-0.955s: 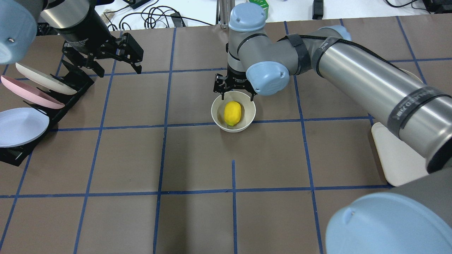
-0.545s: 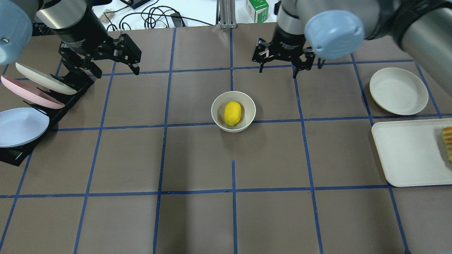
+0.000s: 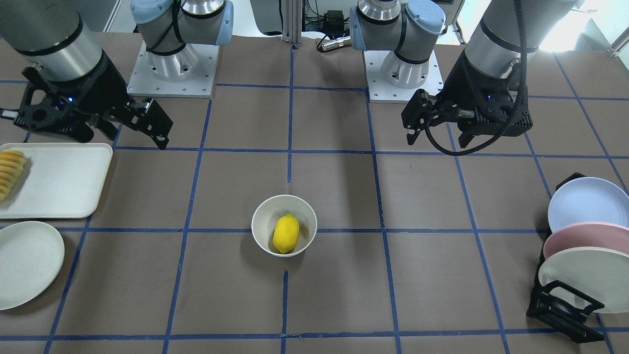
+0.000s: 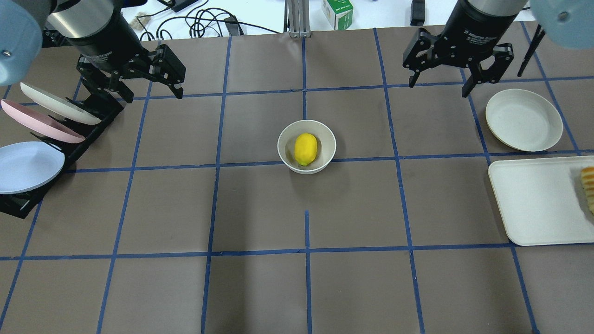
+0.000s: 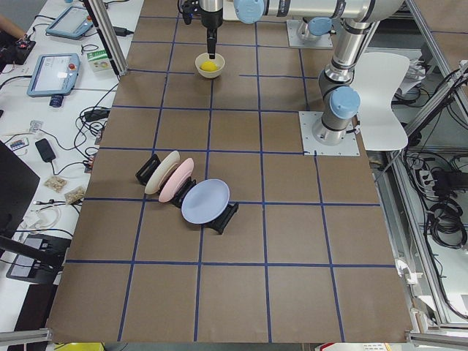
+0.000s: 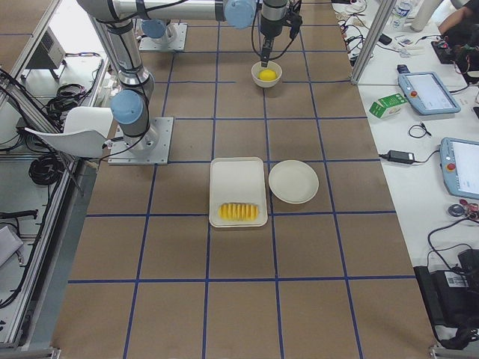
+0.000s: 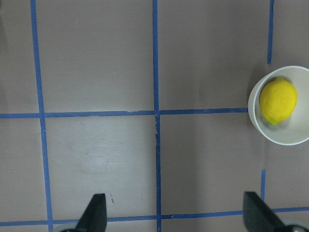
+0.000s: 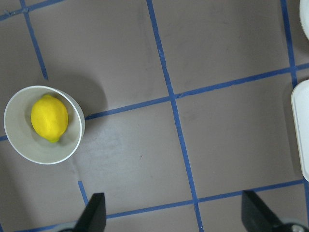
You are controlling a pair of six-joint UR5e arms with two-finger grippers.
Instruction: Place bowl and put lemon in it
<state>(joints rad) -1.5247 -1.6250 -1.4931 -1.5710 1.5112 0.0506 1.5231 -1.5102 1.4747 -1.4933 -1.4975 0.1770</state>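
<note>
The off-white bowl [image 4: 326, 139] stands upright near the table's middle, and the yellow lemon [image 4: 306, 148] lies inside it. Both show in the front view, the bowl [image 3: 263, 220] with the lemon [image 3: 286, 234] in it. My right gripper [image 4: 438, 88] is open and empty, raised at the back right, well away from the bowl. My left gripper [image 4: 148, 92] is open and empty at the back left. The left wrist view shows the bowl [image 7: 289, 137] and lemon [image 7: 278, 100] at its right edge. The right wrist view shows the bowl [image 8: 29, 150] and lemon [image 8: 49, 119] at its left.
A black rack [image 4: 95, 113] with three plates stands at the left edge. A flat cream plate [image 4: 523, 119] lies at the right, and in front of it a white tray [image 4: 533, 204] holds a ridged piece of bread. A green box [image 4: 338, 11] stands beyond the back edge.
My right gripper has drawn away from just over the bowl to the back right, open and empty. The lemon stays in the bowl. The left arm has barely moved.
</note>
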